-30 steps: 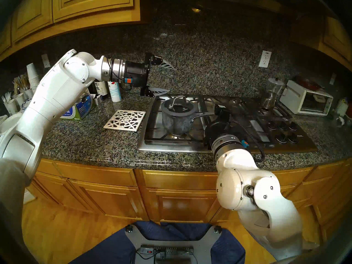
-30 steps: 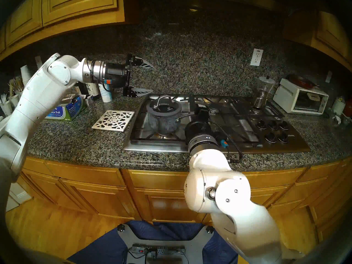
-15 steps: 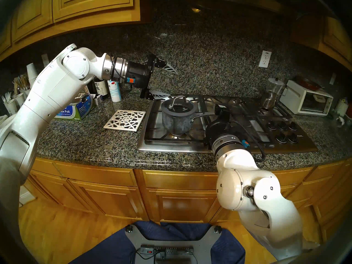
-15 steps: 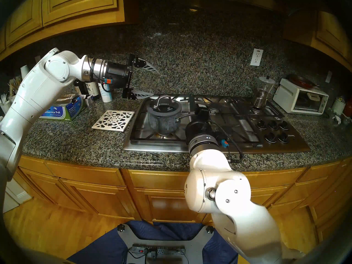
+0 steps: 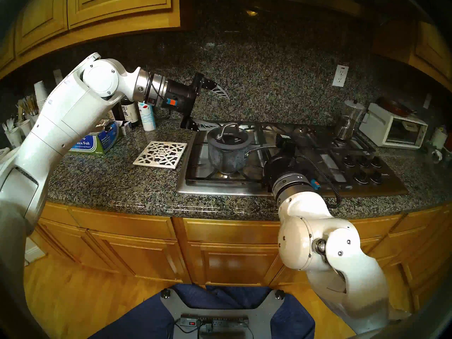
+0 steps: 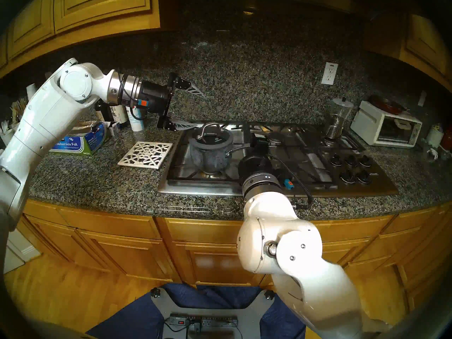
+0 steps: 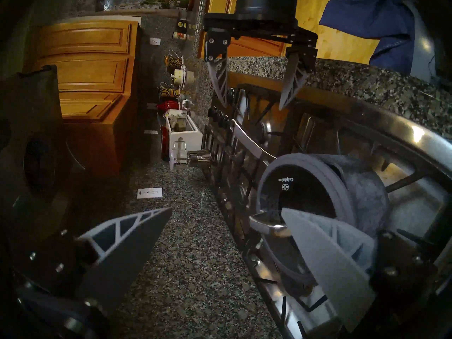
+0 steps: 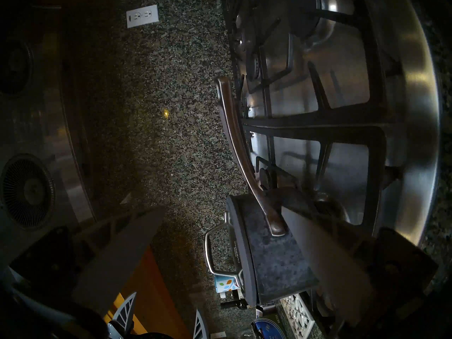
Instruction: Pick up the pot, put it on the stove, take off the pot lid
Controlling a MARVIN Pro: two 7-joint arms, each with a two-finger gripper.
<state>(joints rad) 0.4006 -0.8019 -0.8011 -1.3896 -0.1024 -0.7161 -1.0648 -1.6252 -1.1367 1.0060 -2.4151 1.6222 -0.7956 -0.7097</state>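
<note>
On the front-left burner of the stove (image 5: 288,157) sits 1 pot (image 5: 227,157), upright on the black grate, w/ 1 pot lid (image 5: 228,138) seated on top. Counts: 1 stove, 5 black knobs (image 5: 362,168) at its right end in rows of 3 and 2, 1 white lattice trivet (image 5: 160,154) on the granite just left of the stove, 1 blender jar (image 5: 348,122) at the stove's back-right corner, 1 white toaster oven (image 5: 393,129) beside it, 1 foil box (image 5: 97,141) far left.

Pot: small, mottled blue-grey speckled body, 1 long slim silver handle (image 8: 234,140) pointing right toward the right arm. Lid: glass centre, thick dark-grey rim, arched silver loop on top, small white logo.

Left gripper (image 5: 215,108) hangs behind & left of the pot, above the stove's back-left corner, fingers spread wide, nothing between them; lower finger is near the lid loop, contact unclear. Right gripper (image 7: 253,84) is over the stove's front, right of the pot; left wrist view shows its 2 fingers parted & empty, tips clear of the handle end.
</note>
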